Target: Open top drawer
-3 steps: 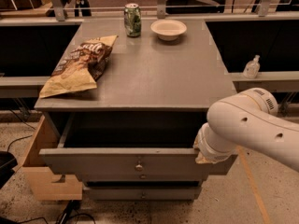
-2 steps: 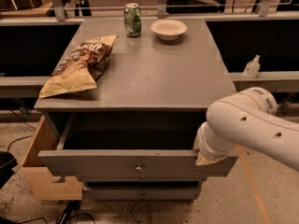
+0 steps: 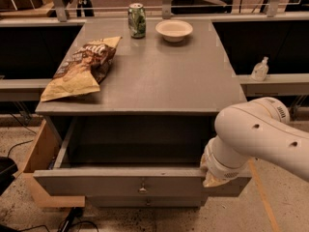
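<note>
Grey-painted wide wooden top drawer (image 3: 111, 181) stands pulled well out, a little further than a second ago; the pale two-finger gripper (image 3: 215, 174) sits at the front's right end, its grip we cannot tell; we judge the opening essentially done

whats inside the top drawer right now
The top drawer stands pulled out; only dark grey inner walls and floor show, no contents. Its floor is mostly in view above the front panel, and the claw at its right front edge covers that corner.
</note>
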Controlling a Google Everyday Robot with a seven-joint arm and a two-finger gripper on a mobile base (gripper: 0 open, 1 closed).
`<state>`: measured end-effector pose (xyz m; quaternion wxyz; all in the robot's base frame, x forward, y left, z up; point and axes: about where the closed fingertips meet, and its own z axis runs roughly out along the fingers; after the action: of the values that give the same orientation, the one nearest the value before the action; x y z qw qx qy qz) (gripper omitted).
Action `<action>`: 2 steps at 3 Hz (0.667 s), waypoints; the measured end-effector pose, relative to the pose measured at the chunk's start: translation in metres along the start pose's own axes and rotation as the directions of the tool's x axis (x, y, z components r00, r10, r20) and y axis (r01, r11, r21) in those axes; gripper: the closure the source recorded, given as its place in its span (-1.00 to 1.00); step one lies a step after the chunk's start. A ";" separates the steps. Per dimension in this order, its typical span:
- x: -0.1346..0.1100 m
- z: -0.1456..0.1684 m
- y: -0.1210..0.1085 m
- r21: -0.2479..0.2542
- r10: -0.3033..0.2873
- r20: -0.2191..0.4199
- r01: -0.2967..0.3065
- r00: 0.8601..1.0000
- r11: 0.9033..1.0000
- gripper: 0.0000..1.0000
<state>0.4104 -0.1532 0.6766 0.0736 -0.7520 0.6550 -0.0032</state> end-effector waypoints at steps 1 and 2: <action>0.000 -0.004 0.000 0.000 0.000 0.000 0.000 1.000 1.000 1.00; -0.007 -0.018 0.016 -0.041 -0.029 0.002 0.029 1.000 0.999 1.00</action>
<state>0.3921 -0.1503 0.6931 0.0586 -0.7629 0.6438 0.0094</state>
